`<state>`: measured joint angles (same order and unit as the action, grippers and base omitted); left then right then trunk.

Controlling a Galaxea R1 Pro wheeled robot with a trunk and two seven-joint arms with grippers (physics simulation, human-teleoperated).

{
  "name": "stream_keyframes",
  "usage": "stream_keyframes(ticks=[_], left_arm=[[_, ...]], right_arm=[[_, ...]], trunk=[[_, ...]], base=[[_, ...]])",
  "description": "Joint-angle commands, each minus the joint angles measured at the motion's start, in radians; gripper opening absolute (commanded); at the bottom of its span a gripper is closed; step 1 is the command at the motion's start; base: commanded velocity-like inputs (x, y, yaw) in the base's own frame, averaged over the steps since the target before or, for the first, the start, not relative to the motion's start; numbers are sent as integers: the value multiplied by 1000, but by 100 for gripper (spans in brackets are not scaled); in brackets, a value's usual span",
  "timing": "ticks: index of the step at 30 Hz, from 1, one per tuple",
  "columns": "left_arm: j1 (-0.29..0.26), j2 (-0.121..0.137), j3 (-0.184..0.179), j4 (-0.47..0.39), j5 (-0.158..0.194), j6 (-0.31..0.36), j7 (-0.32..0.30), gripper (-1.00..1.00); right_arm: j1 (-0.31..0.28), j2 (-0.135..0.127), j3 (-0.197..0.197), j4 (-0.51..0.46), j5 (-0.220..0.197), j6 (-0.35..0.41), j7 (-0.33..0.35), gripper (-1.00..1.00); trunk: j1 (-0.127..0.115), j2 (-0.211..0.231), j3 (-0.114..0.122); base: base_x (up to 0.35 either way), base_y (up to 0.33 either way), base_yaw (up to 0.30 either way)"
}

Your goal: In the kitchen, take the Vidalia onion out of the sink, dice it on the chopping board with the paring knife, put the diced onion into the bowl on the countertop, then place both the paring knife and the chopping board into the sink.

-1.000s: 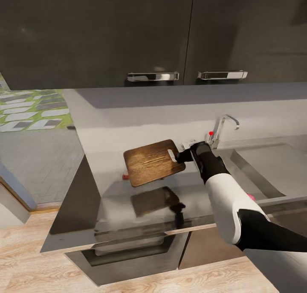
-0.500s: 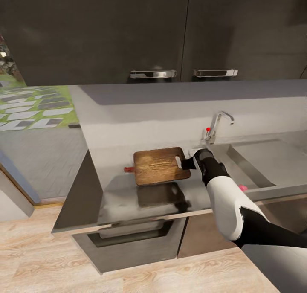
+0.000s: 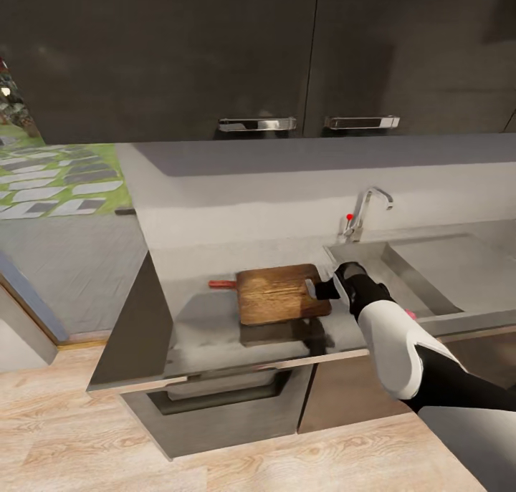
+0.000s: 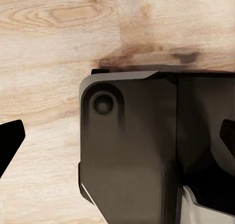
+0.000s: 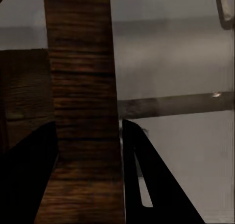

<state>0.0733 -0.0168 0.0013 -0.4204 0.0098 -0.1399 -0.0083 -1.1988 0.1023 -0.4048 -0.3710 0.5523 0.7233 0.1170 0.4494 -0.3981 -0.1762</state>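
Colours: mostly grey, black and brown, a few red bits.
chopping board dark brown, streaky wood grain; paring knife handle red; surface smooth grey, glossy; sink steel grey, faucet chrome with red knob; right hand black, its arm white then black; cabinets near-black, chrome handles; floor pale wood grain; grass outside green with white and grey paving slabs.

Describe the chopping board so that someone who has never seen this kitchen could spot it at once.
Find the grey countertop under the dark wall cabinets, then the steel sink. Just beside the basin, the right gripper holds the chopping board by its slotted end: the one dark-brown wooden slab there.
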Motion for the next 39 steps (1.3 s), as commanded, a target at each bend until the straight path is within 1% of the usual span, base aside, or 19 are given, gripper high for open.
stream_keyframes(ticks=[1, 3, 10, 11, 14, 21, 27, 34, 39], left_arm=[[0, 0, 0, -1, 1, -1, -1, 100], [0, 0, 0, -1, 1, -1, -1, 100], [0, 0, 0, -1, 1, -1, -1, 100], [0, 0, 0, 0, 1, -1, -1, 100], [0, 0, 0, -1, 1, -1, -1, 100], [0, 0, 0, -1, 1, -1, -1, 100], [0, 0, 0, -1, 2, -1, -1, 100], [0, 0, 0, 0, 1, -1, -1, 100], [0, 0, 0, 0, 2, -1, -1, 100]], right_arm=[[-1, -9, -7, 12, 6, 4, 9, -100], [-1, -32, -7, 39, 6, 4, 10, -100], [0, -59, -7, 72, 7, 4, 11, -100], [1, -66, -7, 84, 6, 4, 14, -100], [0, -76, -6, 114, 6, 4, 16, -100], [1, -84, -6, 128, 6, 4, 16, -100], [2, -85, -5, 131, 6, 4, 13, -100], [3, -84, -5, 132, 6, 5, 11, -100], [5, -84, -5, 132, 7, 5, 11, -100]], trunk=[[1, -2, -2], [1, -2, -2], [1, -2, -2], [1, -2, -2], [1, -2, -2], [1, -2, -2], [1, -2, -8], [1, -2, -19], [1, -2, -27]], base=[[0, 0, 0], [0, 0, 0], [0, 0, 0], [0, 0, 0], [33, 0, 0], [148, -32, 0], [152, -51, 0], [19, -5, 0], [-92, 0, 0]])
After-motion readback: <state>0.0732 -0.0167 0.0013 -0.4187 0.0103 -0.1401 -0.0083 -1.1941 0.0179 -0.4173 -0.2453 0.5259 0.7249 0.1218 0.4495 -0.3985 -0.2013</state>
